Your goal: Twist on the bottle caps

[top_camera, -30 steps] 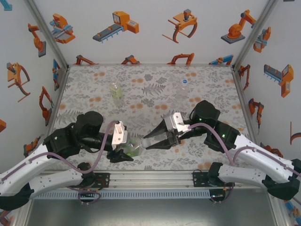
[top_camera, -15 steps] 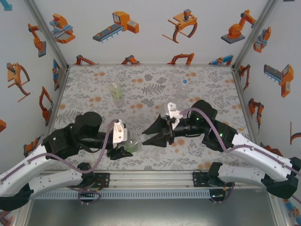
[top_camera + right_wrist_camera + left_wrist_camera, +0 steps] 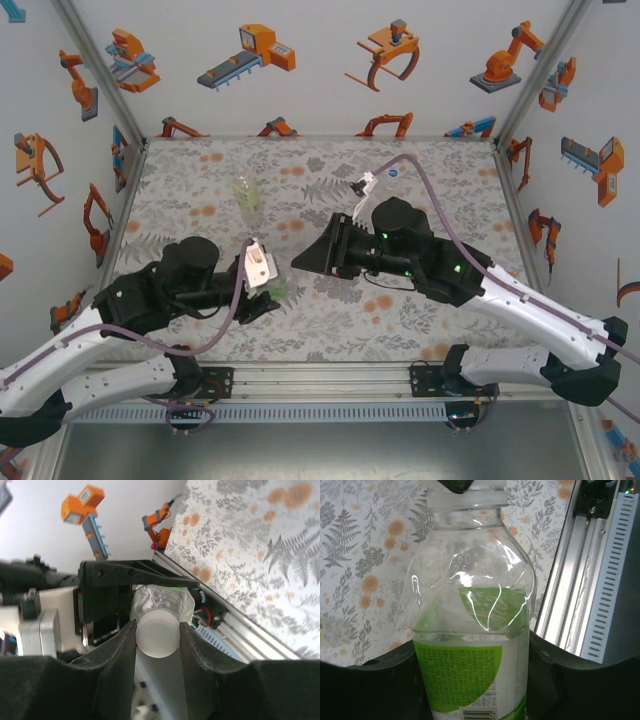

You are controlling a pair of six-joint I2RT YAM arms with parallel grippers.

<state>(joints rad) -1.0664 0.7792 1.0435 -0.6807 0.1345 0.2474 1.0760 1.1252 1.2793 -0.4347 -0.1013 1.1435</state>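
**Cap and bottle, both wrist views and overhead.** Your left gripper (image 3: 470,685) was clamped on the green-labelled clear plastic bottle (image 3: 470,630), one dark finger on each side of the label band. In the left wrist view, the bottle's long axis ran straight up the frame, base toward the camera and neck at the top edge. In the right wrist view you looked at the same bottle end-on, its mouth pointing back toward that camera.

Your right gripper (image 3: 157,632) was closed narrowly on the white round plastic cap (image 3: 157,636), both fingers touching its sides. The cap sat at the mouth of the bottle; whether it was threaded on could not be told.

Overhead, the two grippers met near the middle of the flower-patterned table (image 3: 200,215), toward its near edge.

**Writing.** The label carried a block of fine print on green, too small to read, and a barcode (image 3: 477,714) at its lower edge. Embossed digits (image 3: 470,560) ran across the clear shoulder, not surely legible.

**Also shown.** A small clear bottle with a yellow-green label stood at the far left. A colourless bottle with a blue top (image 3: 392,177) stood at the far right, behind the right arm.
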